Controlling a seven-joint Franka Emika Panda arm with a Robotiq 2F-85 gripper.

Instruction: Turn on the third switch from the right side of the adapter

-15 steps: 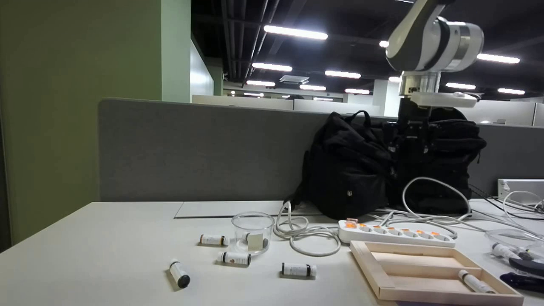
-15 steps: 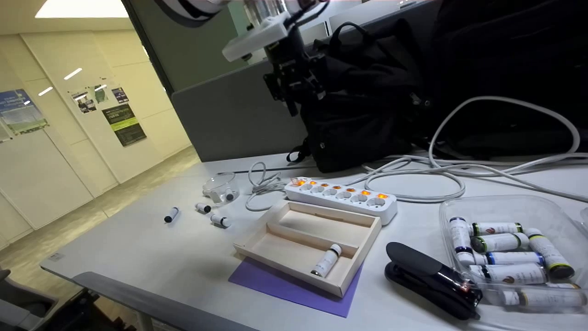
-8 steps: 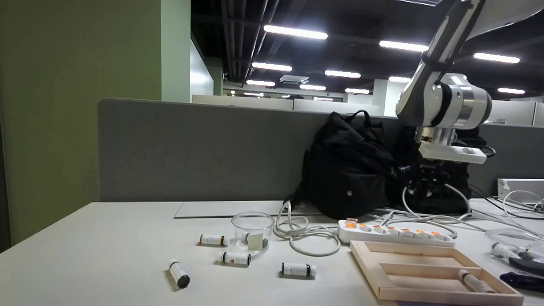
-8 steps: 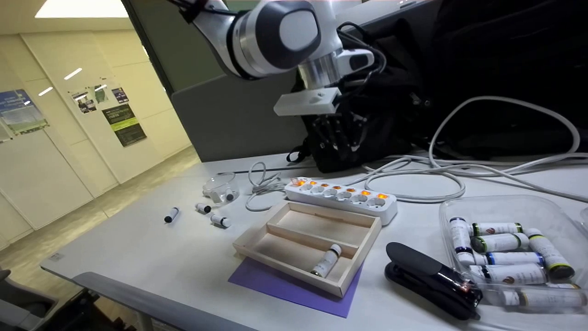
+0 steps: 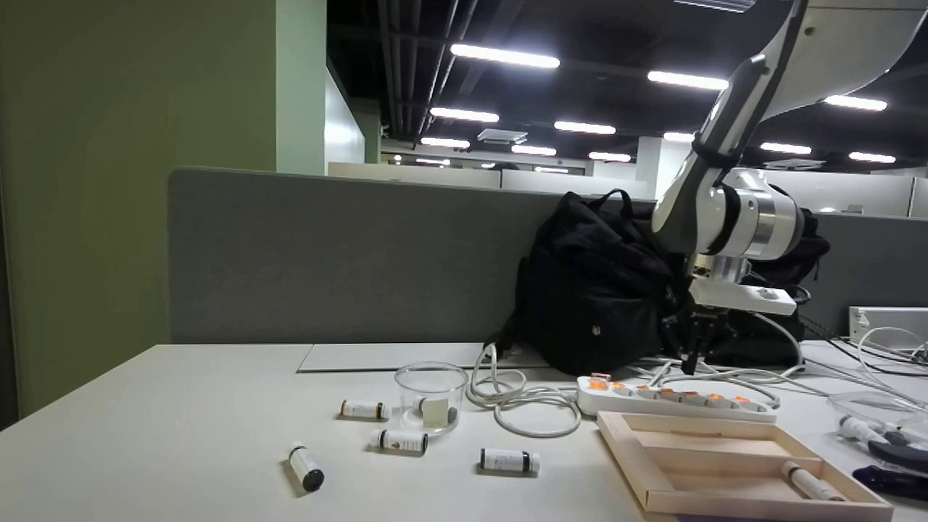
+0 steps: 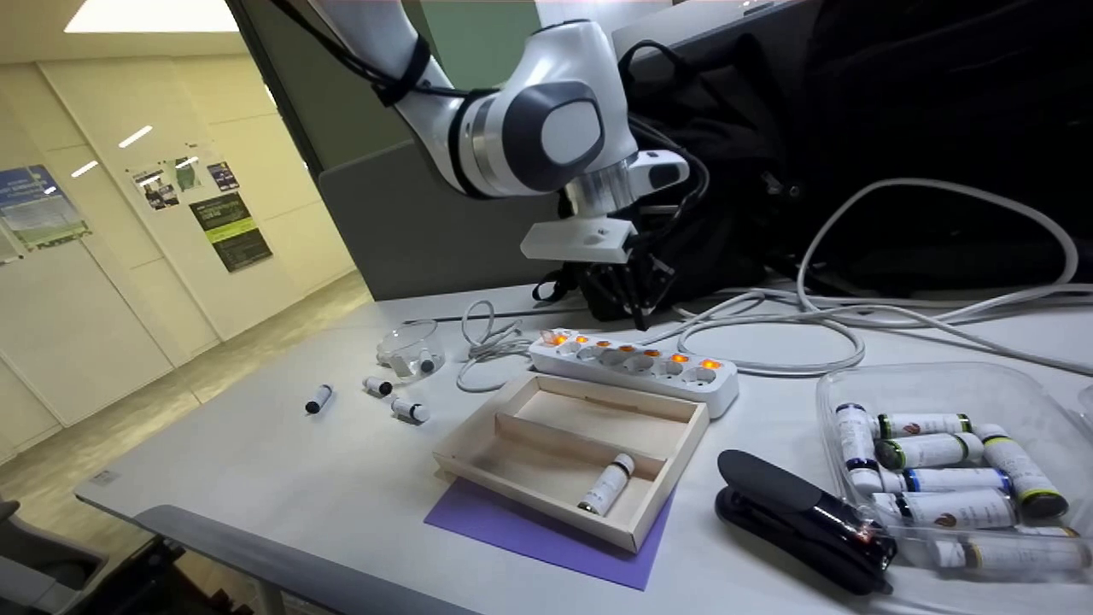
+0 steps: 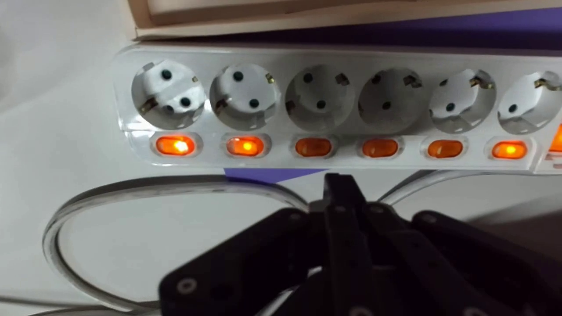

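Adapter [image 6: 634, 372]: one, white, long, flat on the tabletop [image 6: 282, 487]; in an exterior view just beside the wooden frame [image 6: 555, 440], at 1 o'clock from it.
Switches [image 7: 246, 146]: orange; wrist view, from the adapter's 9 o'clock end: first and second lit; third switch [image 7: 313, 147], fourth and fifth unlit; sixth lit; a seventh cut off at the 3 o'clock edge.
Claw [image 7: 340, 184]: black, fingers brought together, tips pointing down; apart from the adapter in both exterior views; in the wrist view, between 4 and 5 o'clock from the third switch.
Vial [image 6: 608, 485]: lying in the frame compartment farther from the adapter.
Sheet [image 6: 546, 542]: purple, partly under the frame.
Stapler [image 6: 807, 512]: black, between 3 and 4 o'clock from the frame.
Box [image 6: 922, 389]: clear, several vials within, at 3 o'clock from the frame.
Cup [image 5: 449, 393]: clear, at 9 o'clock from the adapter in an exterior view; four vials [image 5: 400, 441] near it.
Backpack [image 5: 602, 290]: black, at 11 o'clock from the adapter, same view.
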